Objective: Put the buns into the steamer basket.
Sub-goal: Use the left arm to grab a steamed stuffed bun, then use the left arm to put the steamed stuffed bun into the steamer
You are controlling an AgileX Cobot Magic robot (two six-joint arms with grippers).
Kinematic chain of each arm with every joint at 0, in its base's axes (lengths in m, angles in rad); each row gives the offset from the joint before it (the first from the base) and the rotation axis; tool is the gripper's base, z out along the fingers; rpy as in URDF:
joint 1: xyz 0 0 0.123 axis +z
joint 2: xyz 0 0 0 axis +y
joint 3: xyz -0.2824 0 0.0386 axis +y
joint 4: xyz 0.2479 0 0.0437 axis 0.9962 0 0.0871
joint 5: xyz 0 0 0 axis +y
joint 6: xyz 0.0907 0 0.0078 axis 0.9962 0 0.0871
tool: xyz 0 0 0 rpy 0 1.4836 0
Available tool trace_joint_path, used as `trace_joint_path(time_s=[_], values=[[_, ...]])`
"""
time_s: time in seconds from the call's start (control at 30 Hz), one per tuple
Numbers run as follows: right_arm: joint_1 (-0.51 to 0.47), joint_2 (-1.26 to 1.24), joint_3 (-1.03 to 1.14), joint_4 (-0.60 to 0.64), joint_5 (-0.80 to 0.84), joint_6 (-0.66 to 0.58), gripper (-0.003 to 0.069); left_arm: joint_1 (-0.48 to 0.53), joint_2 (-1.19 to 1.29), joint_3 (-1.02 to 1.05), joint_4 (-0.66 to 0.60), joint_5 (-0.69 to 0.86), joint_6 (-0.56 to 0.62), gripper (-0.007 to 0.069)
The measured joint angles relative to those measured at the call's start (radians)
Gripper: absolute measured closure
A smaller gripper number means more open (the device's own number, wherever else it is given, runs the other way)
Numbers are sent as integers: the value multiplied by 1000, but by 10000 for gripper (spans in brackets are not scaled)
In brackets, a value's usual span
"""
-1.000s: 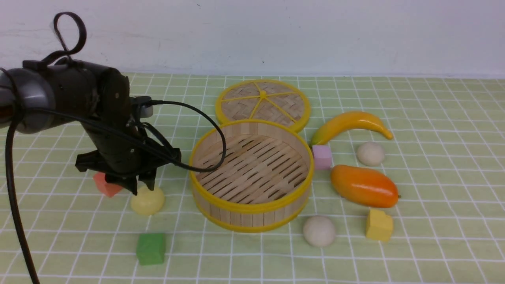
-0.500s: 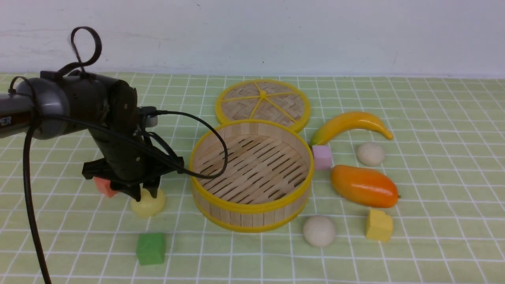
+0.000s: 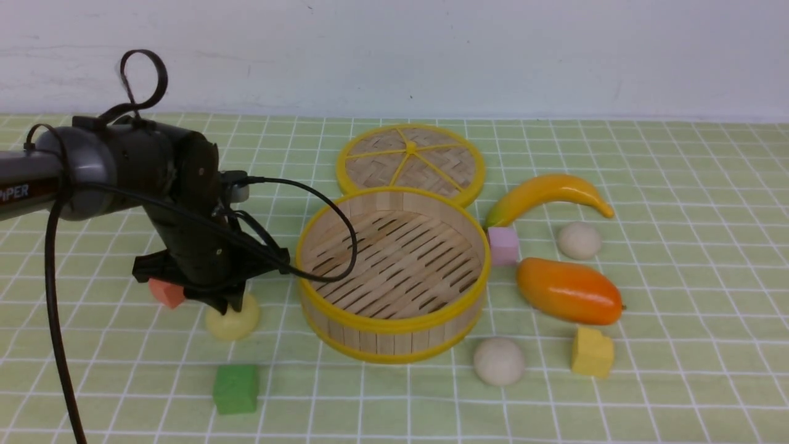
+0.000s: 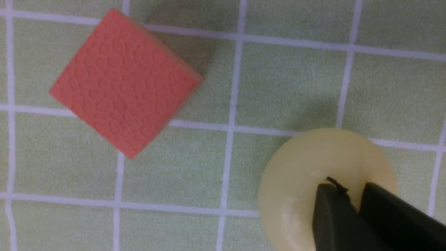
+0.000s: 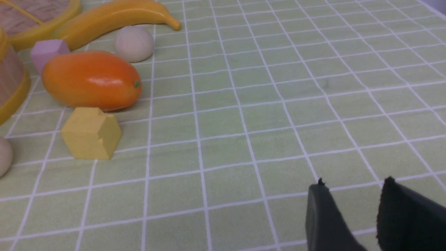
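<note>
The pale yellow bun (image 3: 233, 324) lies on the green cloth left of the steamer basket (image 3: 394, 324). My left gripper (image 3: 225, 305) has come straight down on it. In the left wrist view its dark fingers (image 4: 350, 186) stand nearly together, pinching the top of this bun (image 4: 299, 181). Two off-white buns lie right of the basket, one near the front (image 3: 499, 361) and one behind the mango (image 3: 579, 240). The basket is empty. My right gripper (image 5: 353, 183) hangs open over bare cloth and does not show in the front view.
A red cube (image 3: 165, 291) sits just left of the left gripper and a green cube (image 3: 235, 388) in front of it. The woven lid (image 3: 410, 160) lies behind the basket. A pink cube (image 3: 503, 245), banana (image 3: 548, 194), mango (image 3: 568, 291) and yellow cube (image 3: 592, 351) crowd the right side.
The left gripper has sunk a little and shifted right onto the pale yellow bun, and its fingers have closed in from part open. Nothing else has moved.
</note>
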State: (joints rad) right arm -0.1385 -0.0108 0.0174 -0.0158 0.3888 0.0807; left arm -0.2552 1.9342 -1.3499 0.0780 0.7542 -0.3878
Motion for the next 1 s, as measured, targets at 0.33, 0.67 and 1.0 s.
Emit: trace_joint_path(time_s=[0.33, 0.67, 1.0], values=[[0, 0, 0, 0, 0, 0, 420, 0, -8, -3, 2, 27, 24, 638], [0, 0, 0, 0, 0, 0, 420, 0, -111, -38, -3, 67, 26, 638], [0, 0, 0, 0, 0, 0, 420, -1, -129, -192, -262, 89, 147, 638]])
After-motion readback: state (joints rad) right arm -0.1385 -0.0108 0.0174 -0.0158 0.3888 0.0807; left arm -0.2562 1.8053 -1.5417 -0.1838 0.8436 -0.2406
